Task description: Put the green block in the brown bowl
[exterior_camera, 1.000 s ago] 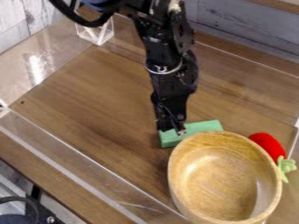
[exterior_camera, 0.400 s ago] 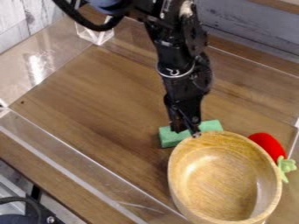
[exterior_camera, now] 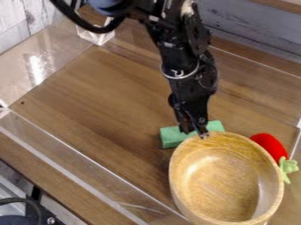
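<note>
I have the pincer down at the green block, its dark fingers pointing steeply at the slab. The tips look slightly spread, one nearer me and one further right, but they overlap the block from this angle, so I can't tell whether they are touching it. I see no sign that it is lifted.

The block lies flat on the wooden tabletop, just behind the brown bowl, near its far left rim. The bowl sits in the near right part of my view, and I see nothing inside it. Beside its far right rim is a red rounded object with a green end.

I judge that I'm lining up the grasp. Next I want the fingers astride the slab's narrow width and low enough to bite before I close. After that comes a straight lift above the rim, then a short carry toward the bowl's middle. The rim is close, so a finger could knock it.
</note>
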Robot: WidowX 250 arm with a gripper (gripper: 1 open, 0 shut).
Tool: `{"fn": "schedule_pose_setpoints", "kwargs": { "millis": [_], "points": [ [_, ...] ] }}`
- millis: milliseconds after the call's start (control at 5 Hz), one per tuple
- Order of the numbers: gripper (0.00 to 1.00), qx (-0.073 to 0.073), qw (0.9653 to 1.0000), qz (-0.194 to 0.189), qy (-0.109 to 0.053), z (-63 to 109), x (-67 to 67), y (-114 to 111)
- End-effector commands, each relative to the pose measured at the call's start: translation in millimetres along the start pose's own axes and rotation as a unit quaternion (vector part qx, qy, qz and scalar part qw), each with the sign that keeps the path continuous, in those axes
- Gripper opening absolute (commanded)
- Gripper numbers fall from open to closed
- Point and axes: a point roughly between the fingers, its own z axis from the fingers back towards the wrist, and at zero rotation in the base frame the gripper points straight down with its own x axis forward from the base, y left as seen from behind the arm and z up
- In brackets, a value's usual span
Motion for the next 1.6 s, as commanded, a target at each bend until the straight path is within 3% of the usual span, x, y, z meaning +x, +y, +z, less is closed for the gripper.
{"fn": "schedule_pose_setpoints", "kwargs": {
  "millis": [0,200,1000,1200,1400],
  "points": [
    [1.00,0.011,0.9992,0.007,-0.037,14.3,8.5,8.0],
    [1.00,0.003,0.9993,0.005,-0.037,12.5,6.9,9.3],
    [1.00,-0.027,0.9995,0.003,-0.013,-16.3,1.8,5.6],
    [0.00,-0.032,0.9995,0.003,-0.009,-21.5,1.2,5.1],
    [0.00,-0.037,0.9993,0.004,-0.010,-18.3,2.7,3.1]
  ]
}}
